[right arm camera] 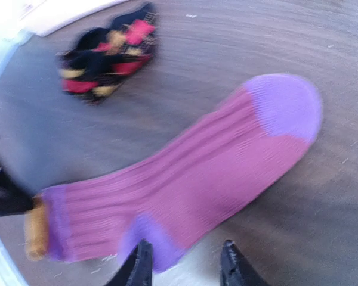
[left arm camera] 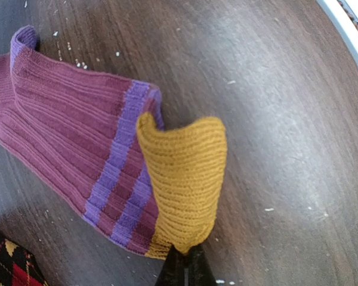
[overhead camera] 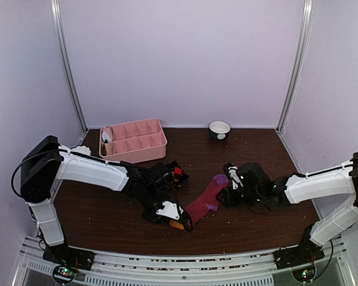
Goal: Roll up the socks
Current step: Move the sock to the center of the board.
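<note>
One pink sock (overhead camera: 206, 199): left jaws pinch mustard cuff (left arm camera: 185, 179); right jaws parted near heel (right arm camera: 148, 233).

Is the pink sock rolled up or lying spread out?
Spread out: the pink sock lies full length on the table; only its yellow cuff is bent over, pinched by the left hand.

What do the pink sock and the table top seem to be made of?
The pink sock looks like ribbed knit fabric, matte: parallel ribs run along it, and its mustard cuff shows knit stitches. The table top looks like dark wood or wood-print laminate, faintly glossy: grain lines and pale sheen show.
</note>
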Motion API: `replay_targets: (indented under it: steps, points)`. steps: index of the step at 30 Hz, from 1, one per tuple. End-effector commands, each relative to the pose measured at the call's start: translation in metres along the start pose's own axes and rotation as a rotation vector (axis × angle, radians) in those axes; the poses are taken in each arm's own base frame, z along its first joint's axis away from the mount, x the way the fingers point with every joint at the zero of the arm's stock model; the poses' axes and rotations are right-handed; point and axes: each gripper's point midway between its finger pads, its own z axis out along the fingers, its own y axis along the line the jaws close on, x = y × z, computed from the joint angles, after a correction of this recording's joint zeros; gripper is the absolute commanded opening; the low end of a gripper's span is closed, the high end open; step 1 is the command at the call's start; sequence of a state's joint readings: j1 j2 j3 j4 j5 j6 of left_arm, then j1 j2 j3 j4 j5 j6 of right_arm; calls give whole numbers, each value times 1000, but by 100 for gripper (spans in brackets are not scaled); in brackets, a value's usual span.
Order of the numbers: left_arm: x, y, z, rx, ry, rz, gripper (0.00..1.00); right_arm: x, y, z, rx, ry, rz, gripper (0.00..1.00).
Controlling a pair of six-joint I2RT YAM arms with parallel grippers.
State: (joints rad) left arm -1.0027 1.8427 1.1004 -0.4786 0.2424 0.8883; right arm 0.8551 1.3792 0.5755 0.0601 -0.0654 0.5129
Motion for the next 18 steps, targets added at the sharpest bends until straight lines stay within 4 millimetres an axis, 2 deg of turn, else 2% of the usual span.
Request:
replay_targets:
  steps: [1,5,9,14,18]
  points:
    - [3,-11,-12,21,0,-40,0,-12,-16,21,107,80,-42,35]
    - [6,-19,-15,36,10,-59,0,-7,-24,48,162,187,-70,23]
    - [10,-26,-19,37,13,-74,0,-1,-22,69,155,243,-81,17]
    - [15,-31,-25,21,23,-103,0,-15,-5,102,105,268,-94,15]
    - [20,-30,-29,6,29,-135,0,-36,15,130,55,290,-116,13]
